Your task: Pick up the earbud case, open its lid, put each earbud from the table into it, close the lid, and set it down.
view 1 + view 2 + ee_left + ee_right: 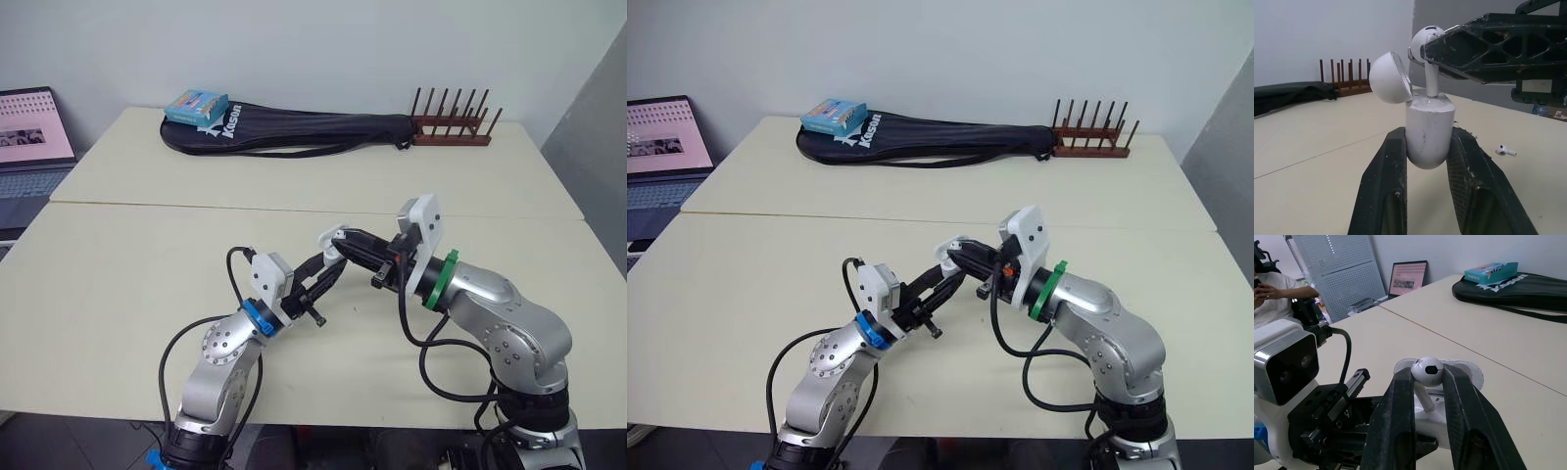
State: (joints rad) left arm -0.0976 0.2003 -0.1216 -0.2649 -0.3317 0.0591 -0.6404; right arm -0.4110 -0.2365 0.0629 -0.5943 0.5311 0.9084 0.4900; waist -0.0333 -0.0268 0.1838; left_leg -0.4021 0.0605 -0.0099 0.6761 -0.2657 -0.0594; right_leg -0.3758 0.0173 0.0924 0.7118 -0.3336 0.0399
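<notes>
My left gripper (1428, 139) is shut on the white earbud case (1429, 122), holding it upright above the table (147, 255). The case's round lid (1390, 78) is swung open to one side. Right over the case, my right gripper (1427, 378) is shut on a white earbud (1427, 370). The earbud's stem (1432, 81) points down into the case's open top. A second earbud (1507, 150) lies on the table beyond the case. In the head views both grippers meet near the table's middle, around the case (331, 239).
At the far side of the table lie a black racket bag (294, 132) with a blue box (196, 106) on it, and a wooden rack (451, 127). A laptop (34, 137) stands off the table's left. A seated person (1273, 293) is in the right wrist view.
</notes>
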